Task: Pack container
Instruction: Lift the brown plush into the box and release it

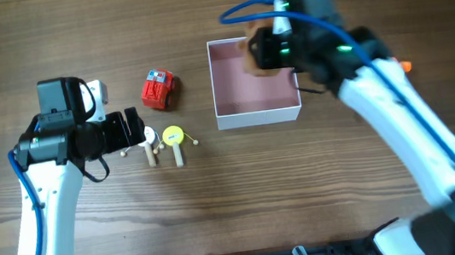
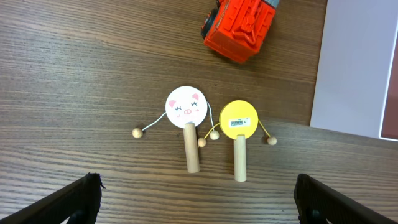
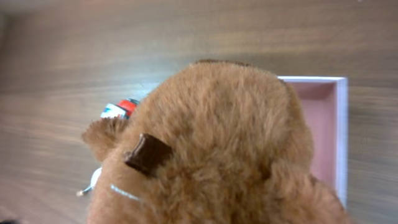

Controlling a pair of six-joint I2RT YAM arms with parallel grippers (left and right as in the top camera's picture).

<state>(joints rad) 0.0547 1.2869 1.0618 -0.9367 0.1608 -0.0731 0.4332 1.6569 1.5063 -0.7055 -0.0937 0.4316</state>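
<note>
Brown plush [image 3: 211, 143] in right pincer [image 1: 265, 52] above container [image 1: 258, 117]; left pincer [image 2: 198, 196] spread.

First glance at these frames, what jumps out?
A brown furry plush toy fills the right wrist view, gripped by the right pincer over the far edge of the square white-walled, pink-lined box. Left of the box, the open left pincer hovers by a wooden-handled pig-faced white rattle drum and a yellow rattle drum, with a red plastic toy car beyond them.

Barcode sticker [image 2: 237, 122] on yellow drum [image 2: 240, 112] is unreadable
</note>
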